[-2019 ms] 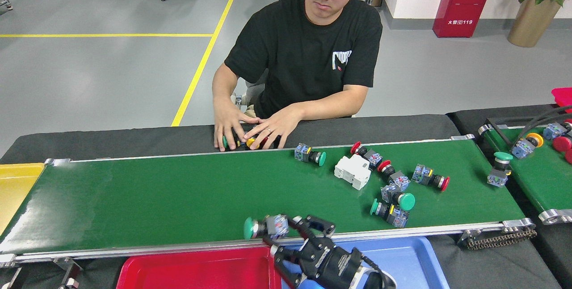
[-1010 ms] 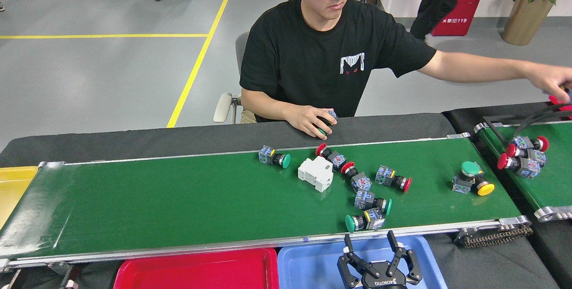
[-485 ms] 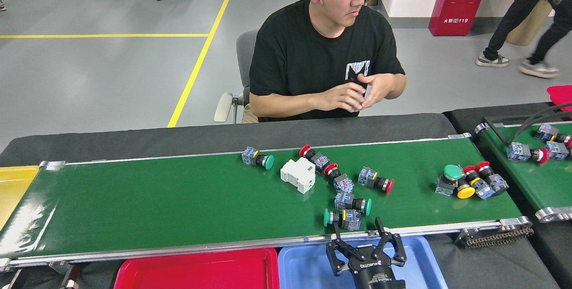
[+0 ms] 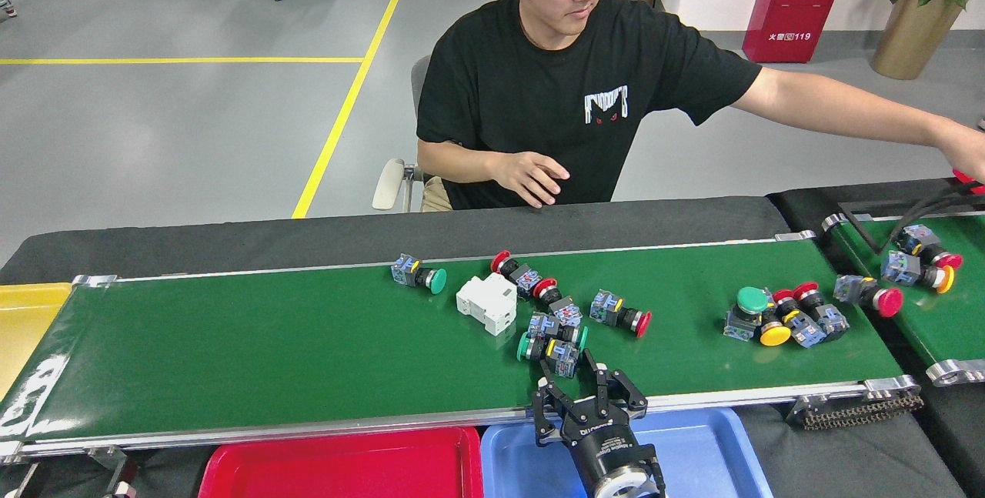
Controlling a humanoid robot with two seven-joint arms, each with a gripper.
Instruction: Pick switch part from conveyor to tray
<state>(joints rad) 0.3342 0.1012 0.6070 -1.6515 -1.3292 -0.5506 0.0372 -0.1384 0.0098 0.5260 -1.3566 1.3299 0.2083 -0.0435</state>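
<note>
Since half a second ago the parts have ridden left on the conveyor, and the right gripper has come up over the near rail, jaws apart, just short of a green switch. Another switch touches it behind, so the fingers should straddle only the nearer body, close, then lift toward the blue tray. Left gripper is barely in view.

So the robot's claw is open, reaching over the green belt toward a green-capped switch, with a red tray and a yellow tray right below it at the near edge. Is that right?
Not quite. The head view shows the right gripper open over the conveyor near the green-capped switch, but the trays below it are a red tray and a blue tray. The yellow tray sits at the belt's far left end.
</note>
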